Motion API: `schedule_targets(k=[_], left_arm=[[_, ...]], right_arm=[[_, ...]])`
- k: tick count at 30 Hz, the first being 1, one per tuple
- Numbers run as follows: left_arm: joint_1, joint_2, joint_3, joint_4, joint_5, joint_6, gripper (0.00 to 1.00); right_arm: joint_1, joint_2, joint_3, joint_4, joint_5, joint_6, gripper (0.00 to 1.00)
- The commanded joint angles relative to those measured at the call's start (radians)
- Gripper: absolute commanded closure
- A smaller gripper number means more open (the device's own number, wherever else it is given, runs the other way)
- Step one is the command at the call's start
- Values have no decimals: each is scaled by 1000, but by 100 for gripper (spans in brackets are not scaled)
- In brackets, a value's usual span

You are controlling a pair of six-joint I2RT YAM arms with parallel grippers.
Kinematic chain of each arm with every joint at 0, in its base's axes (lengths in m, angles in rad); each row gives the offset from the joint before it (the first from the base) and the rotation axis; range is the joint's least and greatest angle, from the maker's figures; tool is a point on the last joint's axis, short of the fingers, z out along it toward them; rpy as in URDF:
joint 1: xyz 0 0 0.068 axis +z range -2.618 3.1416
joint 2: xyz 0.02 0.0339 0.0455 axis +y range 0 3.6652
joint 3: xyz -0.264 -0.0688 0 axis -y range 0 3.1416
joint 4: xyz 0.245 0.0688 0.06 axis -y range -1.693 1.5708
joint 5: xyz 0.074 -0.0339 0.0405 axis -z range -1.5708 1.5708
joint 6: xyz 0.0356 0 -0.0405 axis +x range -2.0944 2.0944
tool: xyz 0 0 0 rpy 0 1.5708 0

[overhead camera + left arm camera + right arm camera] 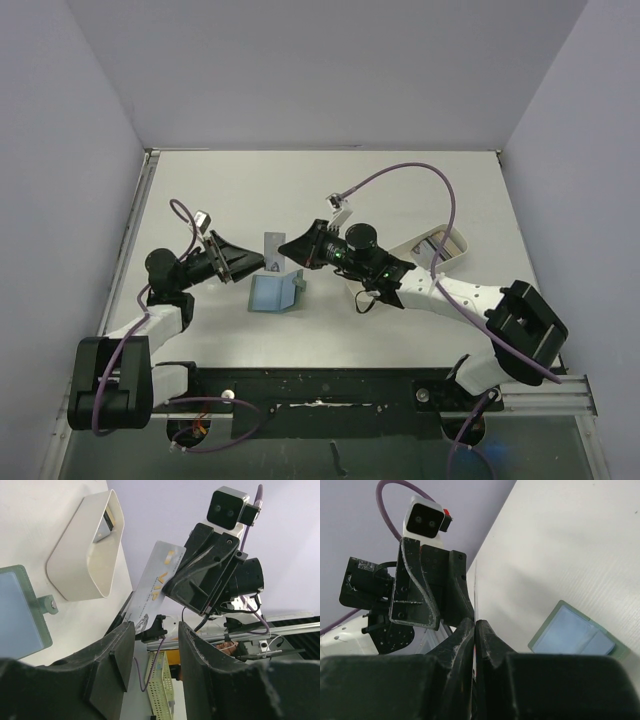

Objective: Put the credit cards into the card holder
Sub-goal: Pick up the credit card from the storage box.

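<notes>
Where lilac walls point(330, 70) box white table point(200, 200), right jaws pinch silvery card point(152, 586).

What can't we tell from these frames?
- Left wrist: wall of the white tray hides most of the cards in it; count unknown.
- Left wrist: card holder cut by the left edge.
- Right wrist: card in the right end effector is edge-on, face unseen.
- Top: card holder slots too small.

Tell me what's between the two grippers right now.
A pale credit card, pinched on edge by the right gripper; the open left gripper faces it. Top external view shows it.
</notes>
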Motion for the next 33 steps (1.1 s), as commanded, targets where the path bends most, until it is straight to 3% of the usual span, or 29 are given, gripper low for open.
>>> schedule_targets(k=[1,6,10,19,25,28,30,33], left_arm=[[-4,10,29,45,8,44,60],[-4,-9,57,-64,1,115,52],[-4,-45,83,-196,-4,203,49],[-24,-64,103,-188,-7,190,53],[-35,-73,89,-144,-3,153,68],[-35,-72,84,-133,-4,135,90],[-35,-65,81,-121,-3,125,100],[-33,-62,77,-112,-1,124,100]], right_arm=[[11,-6,10,79,-27,16,100],[13,-24,14,31,-3,-16,100],[26,-64,60,-152,79,-85,100],[39,-73,10,-19,8,-25,100],[44,-49,13,7,-12,-9,100],[44,-47,12,-6,-2,-16,100],[41,-50,16,-39,11,-30,96],[41,-70,34,-112,59,-62,83]])
